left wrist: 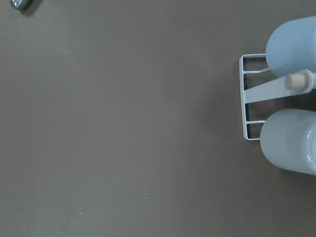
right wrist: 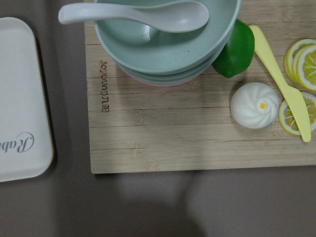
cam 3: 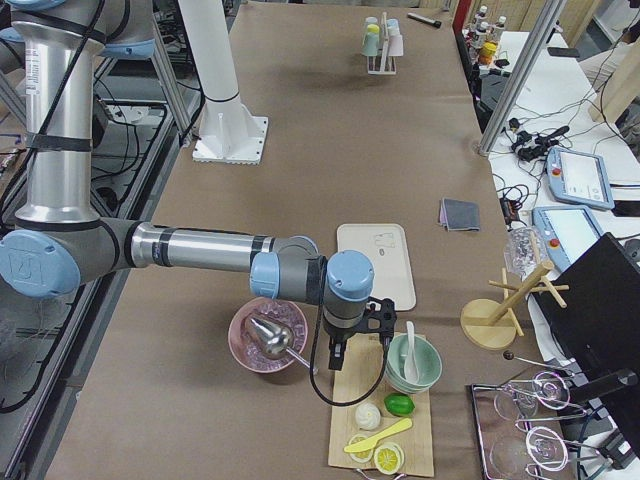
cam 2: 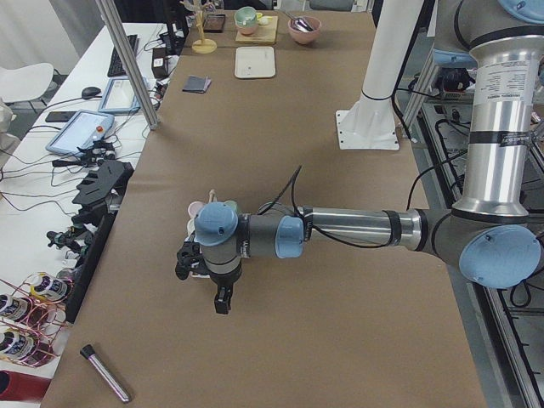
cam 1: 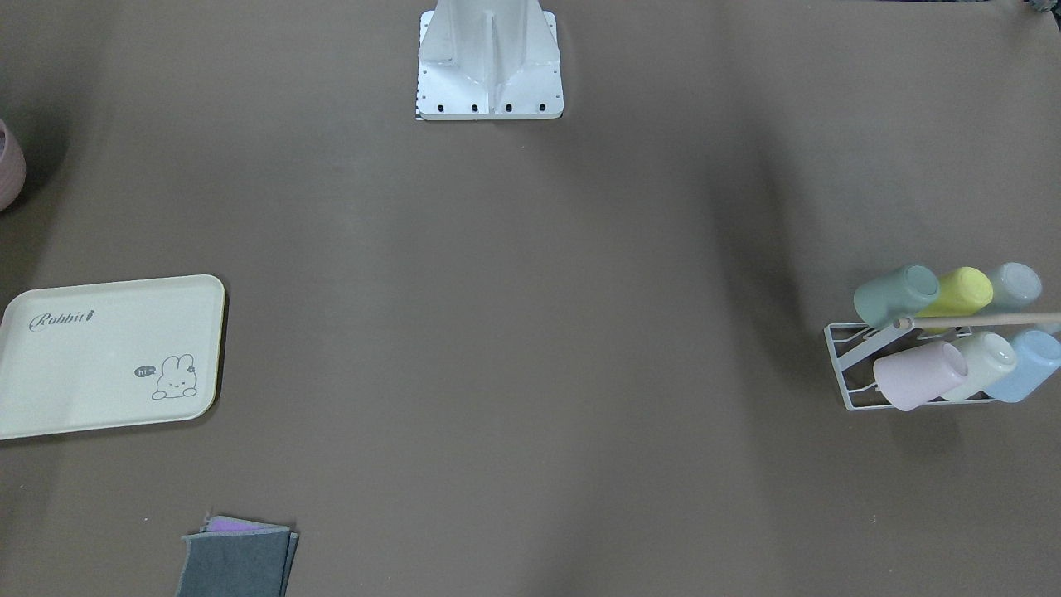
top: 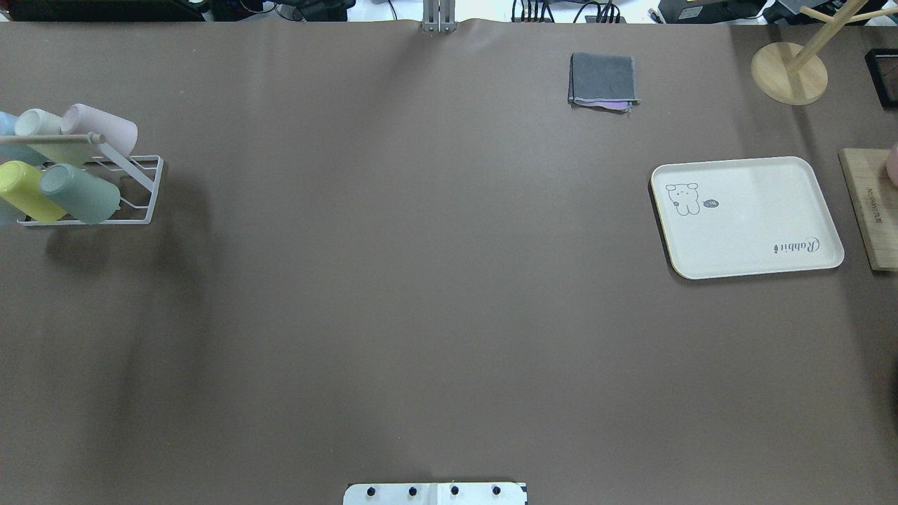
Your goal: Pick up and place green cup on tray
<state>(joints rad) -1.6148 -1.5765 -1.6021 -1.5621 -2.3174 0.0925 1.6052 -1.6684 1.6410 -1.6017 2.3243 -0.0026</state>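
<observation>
The green cup (cam 1: 895, 294) lies tilted on a white wire rack (cam 1: 845, 365) with several other pastel cups, at the table's left end (top: 81, 193). The cream Rabbit tray (cam 1: 112, 356) lies flat and bare at the right end (top: 747, 217); its corner shows in the right wrist view (right wrist: 19, 98). My left gripper (cam 2: 194, 265) hovers just beside the rack's outer end. My right gripper (cam 3: 378, 318) hovers over the wooden board beside the tray (cam 3: 377, 262). I cannot tell whether either is open or shut. The left wrist view shows only two pale cups on the rack's end (left wrist: 244, 94).
A wooden board (right wrist: 197, 128) beside the tray carries stacked bowls (right wrist: 163, 49) with a spoon, a lime, a bun, a yellow knife and lemon slices. A pink bowl (cam 3: 268, 335) stands near it. A folded grey cloth (top: 603, 81) and a wooden stand (top: 789, 70) lie farther out.
</observation>
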